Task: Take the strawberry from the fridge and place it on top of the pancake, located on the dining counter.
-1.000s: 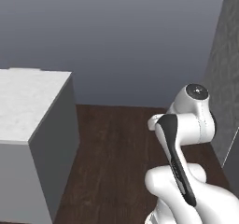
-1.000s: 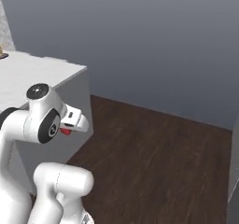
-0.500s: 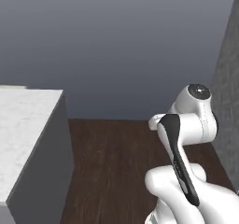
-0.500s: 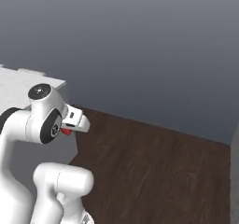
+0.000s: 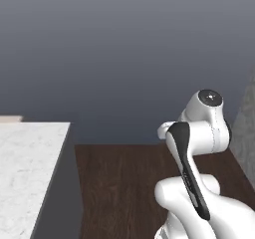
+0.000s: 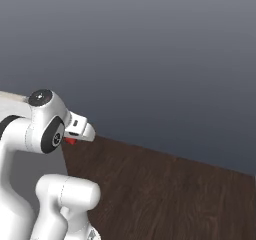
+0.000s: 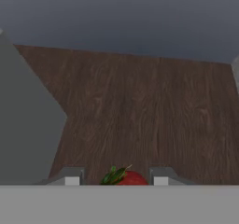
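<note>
The strawberry (image 7: 131, 178), bright red with a green leaf, sits between my gripper's (image 7: 114, 176) two fingertips at the bottom of the hand view, and the gripper is shut on it. The right base view has a bit of that red strawberry (image 6: 71, 141) under the white hand, where the gripper (image 6: 75, 138) is tucked close to the arm. The dining counter (image 5: 25, 168), white marble with grey sides, lies at the lower left of the left base view, and its grey side (image 7: 23, 125) is at the left of the hand view. The pancake and the fridge are out of view.
Dark wood floor (image 7: 149, 106) stretches ahead to a plain blue-grey wall (image 5: 124, 49). A grey speckled surface (image 5: 246, 128) stands at the right edge of the left base view. A pale strip of counter (image 6: 10, 98) shows behind the arm's shoulder.
The whole picture has shifted: the base has driven forward, so the counter slid down in both base views. The arm keeps its folded pose, with the strawberry still held.
</note>
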Motion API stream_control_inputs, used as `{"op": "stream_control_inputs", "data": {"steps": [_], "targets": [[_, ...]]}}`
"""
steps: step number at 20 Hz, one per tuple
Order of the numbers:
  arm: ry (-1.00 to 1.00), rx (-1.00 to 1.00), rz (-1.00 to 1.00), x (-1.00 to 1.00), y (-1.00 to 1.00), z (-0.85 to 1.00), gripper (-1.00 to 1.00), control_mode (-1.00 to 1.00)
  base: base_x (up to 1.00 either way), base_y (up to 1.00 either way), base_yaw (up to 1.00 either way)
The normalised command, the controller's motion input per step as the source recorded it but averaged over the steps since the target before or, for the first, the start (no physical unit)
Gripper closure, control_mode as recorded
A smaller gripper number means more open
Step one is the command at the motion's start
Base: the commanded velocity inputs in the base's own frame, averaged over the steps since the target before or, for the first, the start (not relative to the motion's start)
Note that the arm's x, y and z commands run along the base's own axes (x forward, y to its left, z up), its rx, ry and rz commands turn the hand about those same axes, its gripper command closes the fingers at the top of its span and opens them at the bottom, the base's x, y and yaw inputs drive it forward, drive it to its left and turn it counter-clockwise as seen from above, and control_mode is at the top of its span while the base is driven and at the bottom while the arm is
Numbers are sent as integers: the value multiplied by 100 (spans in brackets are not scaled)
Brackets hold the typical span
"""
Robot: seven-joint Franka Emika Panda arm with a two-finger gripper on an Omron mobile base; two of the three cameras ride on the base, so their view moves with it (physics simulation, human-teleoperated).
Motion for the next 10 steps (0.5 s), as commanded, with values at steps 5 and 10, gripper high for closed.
{"op": "stream_control_inputs", "data": {"steps": [5, 10], "targets": [[0, 0, 0, 0, 0, 0, 100, 100, 100, 14, -5], [0, 0, 0, 0, 0, 0, 100, 100, 100, 16, 3]]}}
